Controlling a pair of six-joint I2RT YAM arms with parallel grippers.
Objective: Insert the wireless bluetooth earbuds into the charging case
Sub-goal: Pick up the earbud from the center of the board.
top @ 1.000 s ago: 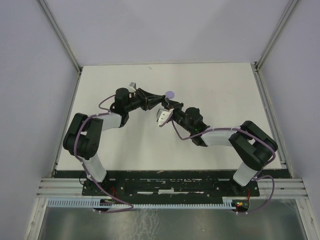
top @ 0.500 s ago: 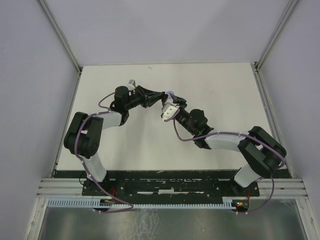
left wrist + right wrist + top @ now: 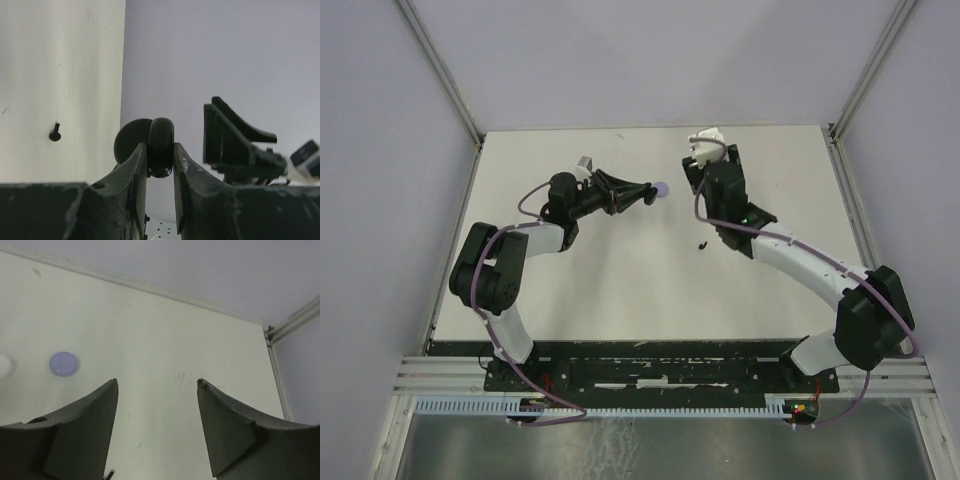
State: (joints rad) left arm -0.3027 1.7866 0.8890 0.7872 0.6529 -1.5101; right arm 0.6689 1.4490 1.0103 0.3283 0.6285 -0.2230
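Note:
My left gripper (image 3: 647,193) is shut on the black round charging case (image 3: 161,141), held off the table and seen edge-on, with a dark disc (image 3: 129,141) standing beside it. In the top view the case shows at the fingertips. One tiny black earbud (image 3: 702,244) lies alone on the white table (image 3: 620,270); the left wrist view shows this earbud (image 3: 55,134) too. My right gripper (image 3: 705,146) hangs at the far middle of the table, well apart from the case. In its wrist view the right gripper (image 3: 157,381) is open with nothing between the fingers.
A lilac round puck (image 3: 662,188) lies just beyond the left fingertips; the right wrist view has that puck (image 3: 64,363) at the left, next to a white round piece (image 3: 4,366) cut by the frame edge. Walls and corner posts (image 3: 292,320) border the table.
My right gripper has opened and swung from beside the left gripper to the far middle of the table. The black earbud now shows where that arm was. The left arm has barely moved.

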